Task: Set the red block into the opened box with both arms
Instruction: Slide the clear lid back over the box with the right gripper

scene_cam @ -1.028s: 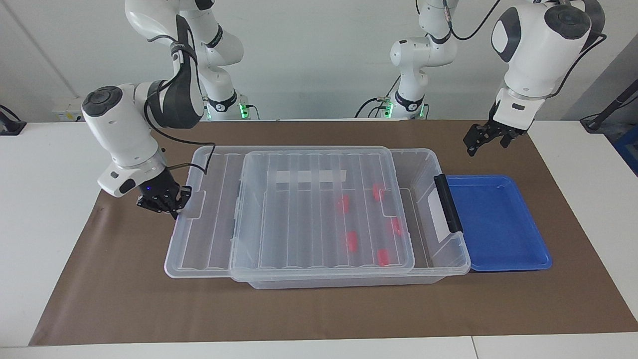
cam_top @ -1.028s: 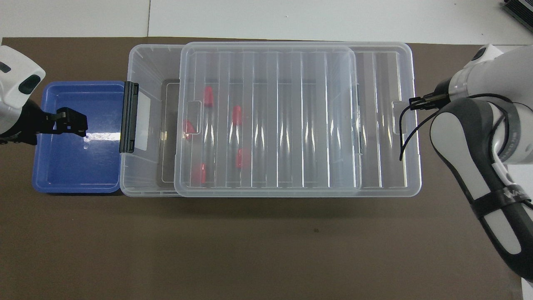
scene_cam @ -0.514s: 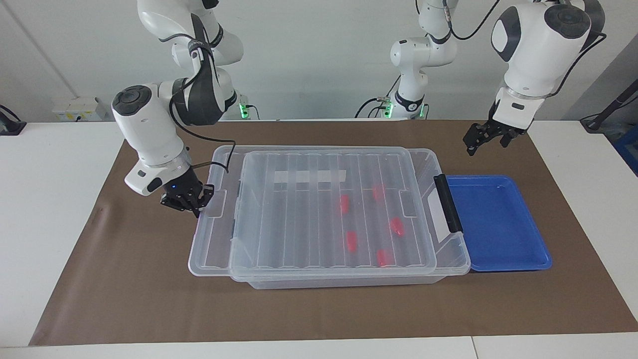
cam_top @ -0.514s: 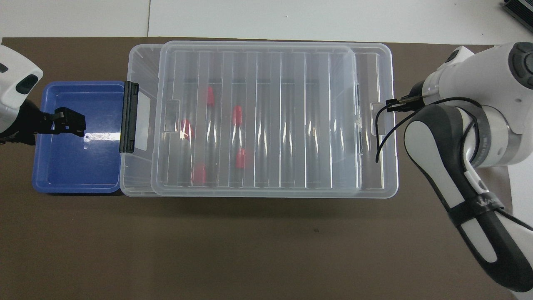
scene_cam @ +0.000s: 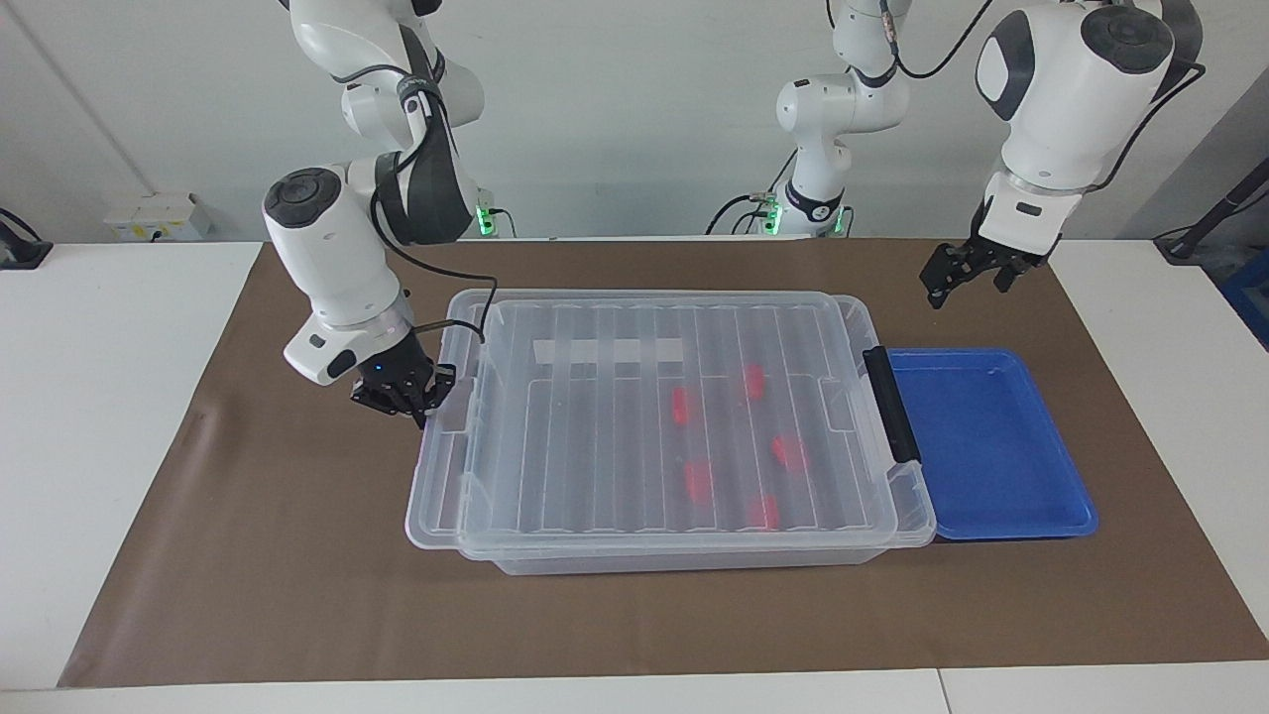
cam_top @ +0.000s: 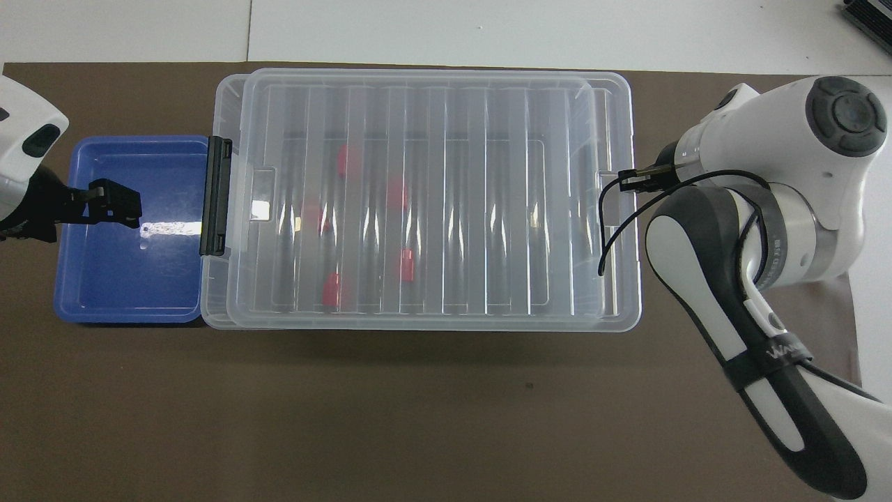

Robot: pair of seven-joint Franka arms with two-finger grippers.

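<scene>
Facing view: the box [scene_cam: 897, 496] stands in the middle of the brown mat [scene_cam: 248, 595], and its ribbed clear lid [scene_cam: 595, 416] covers almost all of it, sticking out a little at the right arm's end. Five red blocks [scene_cam: 699, 480] lie inside on the floor, seen through the lid, all toward the left arm's end. The blue tray [scene_cam: 991, 516] is beside the box at that end, and nothing is in it. The right gripper [scene_cam: 428, 407] is closed on the tab at the lid's edge. The left gripper [scene_cam: 967, 276] hangs in the air over the mat near the tray, its fingers spread, holding nothing.

Overhead view: the lid [cam_top: 446, 209] sits nearly square on the box [cam_top: 221, 104]. The red blocks [cam_top: 408, 265] look blurred under the ribs; probably five. The right gripper [cam_top: 624, 185] pinches the lid's tab, well apart from the blocks. The left gripper [cam_top: 115, 208] is over the blue tray [cam_top: 104, 307].
</scene>
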